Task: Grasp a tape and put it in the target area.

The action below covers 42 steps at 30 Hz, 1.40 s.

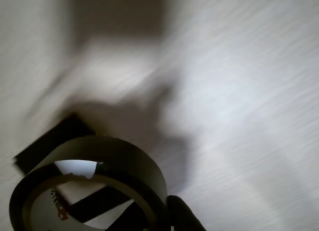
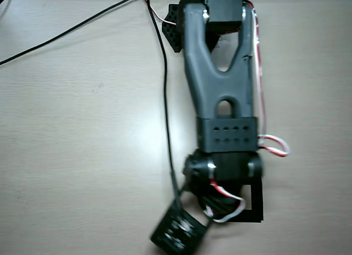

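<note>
In the wrist view the tape (image 1: 124, 159), a dark-edged ring with a pale inner band and red print, fills the lower left, close to the camera. My gripper (image 1: 167, 213) is shut on its rim; one black finger (image 1: 183, 216) shows at the bottom edge. Black strips of the target area (image 1: 50, 141) lie on the table behind the roll and show through its centre. In the overhead view the arm (image 2: 220, 90) reaches down the picture, and its wrist covers most of the target area (image 2: 257, 203). The tape is hidden there.
The black square camera plate (image 2: 179, 230) hangs off the wrist at the bottom of the overhead view. Black cables (image 2: 162, 73) run from the top edge down along the arm, on its left in the picture. The table (image 2: 82, 156) is pale wood.
</note>
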Motion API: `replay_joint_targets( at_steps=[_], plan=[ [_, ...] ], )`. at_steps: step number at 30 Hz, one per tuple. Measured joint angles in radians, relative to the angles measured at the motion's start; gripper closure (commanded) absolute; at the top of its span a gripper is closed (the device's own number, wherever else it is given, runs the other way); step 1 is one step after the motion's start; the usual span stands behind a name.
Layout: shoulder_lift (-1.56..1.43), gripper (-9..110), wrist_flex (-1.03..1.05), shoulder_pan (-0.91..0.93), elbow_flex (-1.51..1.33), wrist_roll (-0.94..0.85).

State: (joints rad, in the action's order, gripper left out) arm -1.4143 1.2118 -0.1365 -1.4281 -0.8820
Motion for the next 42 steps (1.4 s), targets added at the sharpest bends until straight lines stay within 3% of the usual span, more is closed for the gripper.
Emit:
replay_joint_targets(
  at_steps=[14,28,35,42],
  plan=[
    [0.209,101,0.144,-0.144,0.264,0.110],
    [0.531,101,0.313,-0.156,0.683,0.183],
    [0.548,101,0.337,-0.121,0.706,0.207],
    [0.491,101,0.275,-0.118,0.538,0.207]
  ],
)
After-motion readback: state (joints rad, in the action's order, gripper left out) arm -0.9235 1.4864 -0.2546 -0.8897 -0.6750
